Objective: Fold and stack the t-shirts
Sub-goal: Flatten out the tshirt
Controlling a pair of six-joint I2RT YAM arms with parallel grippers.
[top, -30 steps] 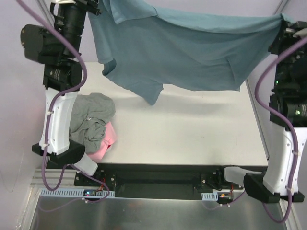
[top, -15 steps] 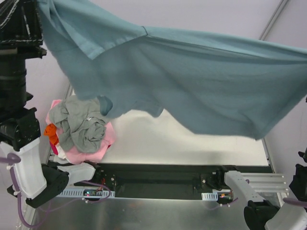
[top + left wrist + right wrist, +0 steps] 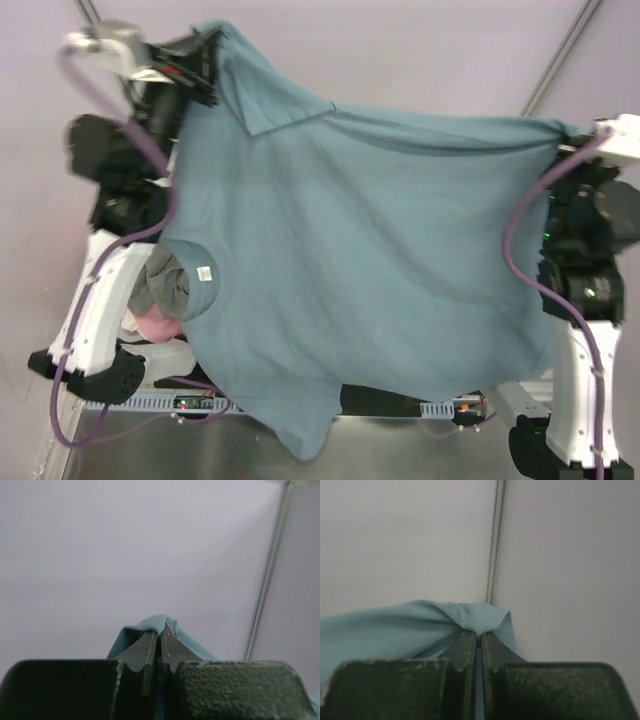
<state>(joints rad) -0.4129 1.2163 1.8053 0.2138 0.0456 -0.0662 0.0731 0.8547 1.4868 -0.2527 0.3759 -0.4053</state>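
Clenching shirt (image 3: 380, 250): left end effector (image 3: 161, 631), right end effector (image 3: 479, 638); it now seemingly hangs lower.

Left arm (image 3: 95, 310) and right arm (image 3: 575, 400) raised, spread wide; left gripper (image 3: 161, 630) and right gripper (image 3: 480, 637) pinch the shirt (image 3: 380, 250), jaws closed

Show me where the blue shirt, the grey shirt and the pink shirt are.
blue shirt (image 3: 380, 260), top external view, middle of its hanging body.
grey shirt (image 3: 160, 285), top external view, crumpled part beside the blue neckline.
pink shirt (image 3: 155, 325), top external view, bit peeking out under the grey.
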